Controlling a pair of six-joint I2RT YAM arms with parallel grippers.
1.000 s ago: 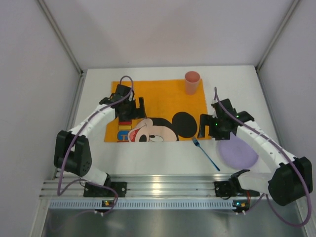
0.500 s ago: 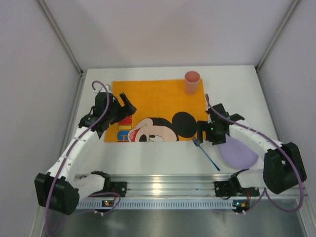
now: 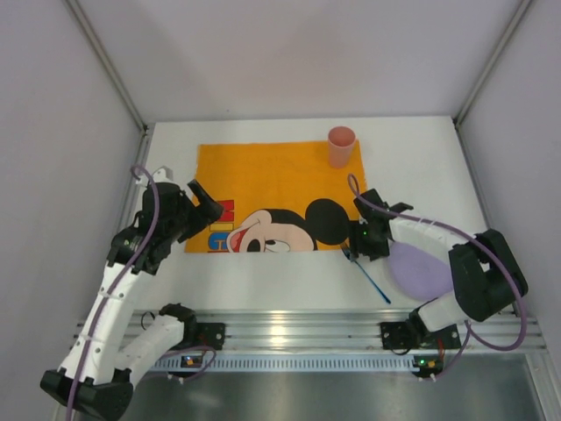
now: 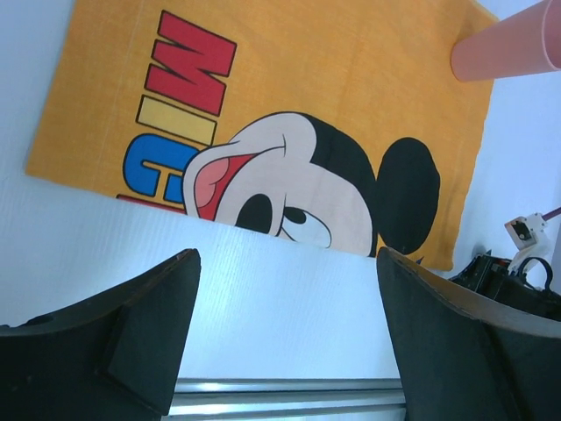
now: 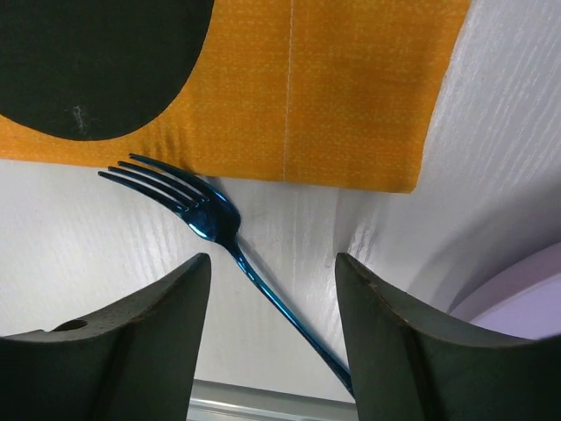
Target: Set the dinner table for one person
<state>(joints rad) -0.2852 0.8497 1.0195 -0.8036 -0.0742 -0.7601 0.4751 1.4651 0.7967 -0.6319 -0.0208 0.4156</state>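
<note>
The white dinner table (image 3: 263,272) carries an orange mouse-print placemat (image 3: 280,175) with a pink cup (image 3: 341,146) on its far right corner. A blue fork (image 3: 368,272) lies just off the mat's near right corner, beside a lilac plate (image 3: 421,267). My right gripper (image 3: 361,239) hovers low over the fork (image 5: 215,219), open (image 5: 273,263); the handle runs between its fingers without touching them. My left gripper (image 3: 200,203) is open and empty (image 4: 285,263), at the mat's (image 4: 307,79) left edge above bare table.
A ridged silver rail (image 3: 280,333) runs along the table's near edge, also seen in the left wrist view (image 4: 289,395). Grey walls close in the left, right and far sides. The right arm partly covers the plate (image 5: 526,307).
My left arm has drawn back from over the mat to its left edge. The right gripper has come down and nearer over the fork, and its jaws have narrowed.
</note>
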